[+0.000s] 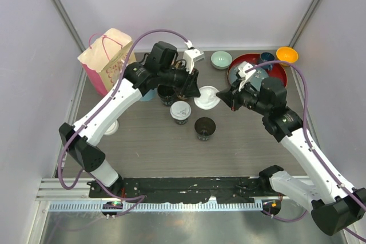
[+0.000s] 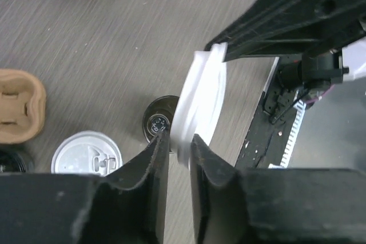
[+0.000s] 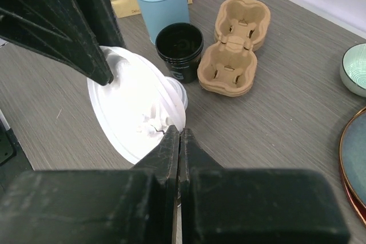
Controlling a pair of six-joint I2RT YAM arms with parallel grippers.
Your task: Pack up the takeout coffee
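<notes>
Reference landmark: lidded cup [image 1: 179, 112], black with a white sip lid, upright near the middle of the bench [image 1: 143, 147].

- White lid [image 1: 207, 96]: loose, lifted off the bench and tilted on edge. It sits just beyond and to the right of the lidded cup, between the two grippers.
- Right gripper [image 3: 178, 133]: jaws closed tight, pinching the white lid's rim on the side away from the lidded cup.
- Left gripper [image 2: 180, 141]: jaws narrow, with the opposite rim between them. One finger [image 3: 57, 15] touches the lid. Clamped or not: cannot tell, as the lid is blurred.
- Open cup [image 1: 205, 127]: no lid, upright, just right of the lidded cup and nearer the arm bases.
- Second open cup [image 1: 166, 94]: just beyond and left of the lidded cup, beside the light-blue utensil cup [image 3: 163, 4].
- Cardboard carrier [image 3: 234, 47]: beyond the lidded cup, just beside the second open cup.
</notes>
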